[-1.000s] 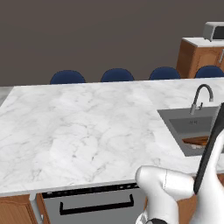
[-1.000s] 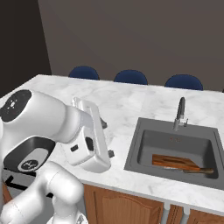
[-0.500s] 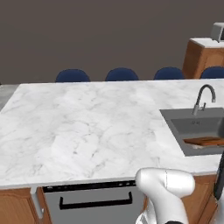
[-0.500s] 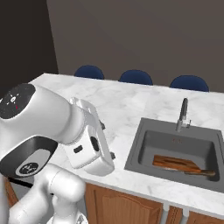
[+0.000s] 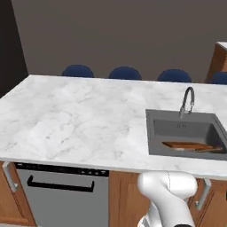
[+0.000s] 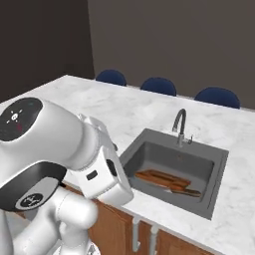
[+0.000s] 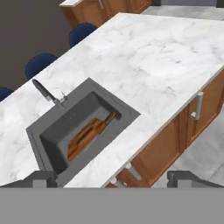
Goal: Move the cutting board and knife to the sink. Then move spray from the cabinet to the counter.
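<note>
Left of the sink (image 7: pixel 52 131), hand (image 7: pixel 113 177) spread wide, gripping nothing; cutting board (image 7: pixel 87 135) lies in the sink.

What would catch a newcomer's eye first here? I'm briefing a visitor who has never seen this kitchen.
Probably the cutting board, lying in the dark grey sink set into the white marble counter, with the knife beside it under the curved faucet. Next, the row of blue chairs behind the counter. The open gripper looks down on the sink.

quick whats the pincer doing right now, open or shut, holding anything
Pincer: open and holding nothing, left of the dark grey sink where the wooden cutting board already lies.
</note>
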Tool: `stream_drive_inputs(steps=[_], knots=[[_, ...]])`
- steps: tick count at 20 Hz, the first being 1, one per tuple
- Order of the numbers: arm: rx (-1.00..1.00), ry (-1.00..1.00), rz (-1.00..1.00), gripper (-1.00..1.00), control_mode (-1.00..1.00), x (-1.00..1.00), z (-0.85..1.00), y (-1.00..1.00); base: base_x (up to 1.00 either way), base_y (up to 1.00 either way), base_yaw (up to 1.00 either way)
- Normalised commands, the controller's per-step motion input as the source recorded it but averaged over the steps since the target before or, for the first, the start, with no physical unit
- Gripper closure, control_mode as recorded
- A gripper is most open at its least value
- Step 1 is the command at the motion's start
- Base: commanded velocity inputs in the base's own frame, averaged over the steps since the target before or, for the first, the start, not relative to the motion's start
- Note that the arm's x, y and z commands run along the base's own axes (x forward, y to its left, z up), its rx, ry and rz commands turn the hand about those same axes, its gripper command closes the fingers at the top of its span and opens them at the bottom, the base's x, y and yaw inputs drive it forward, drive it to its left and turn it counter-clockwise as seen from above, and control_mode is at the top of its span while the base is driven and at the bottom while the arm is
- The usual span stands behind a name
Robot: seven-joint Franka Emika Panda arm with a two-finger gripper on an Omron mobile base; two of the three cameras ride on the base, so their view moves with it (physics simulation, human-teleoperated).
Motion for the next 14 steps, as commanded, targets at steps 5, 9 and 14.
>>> stream_drive_inputs(steps=[5, 9, 14], knots=[[0.0, 0.0, 0.0, -1.0, 1.0, 0.0, 0.0, 0.0, -0.19, -0.63, -0.03], [0.0, 0.0, 0.0, -1.0, 1.0, 0.0, 0.0, 0.0, -0.47, -0.56, -0.26], [0.0, 0.0, 0.0, -1.0, 1.0, 0.0, 0.0, 0.0, -0.03, -0.04, -0.72]])
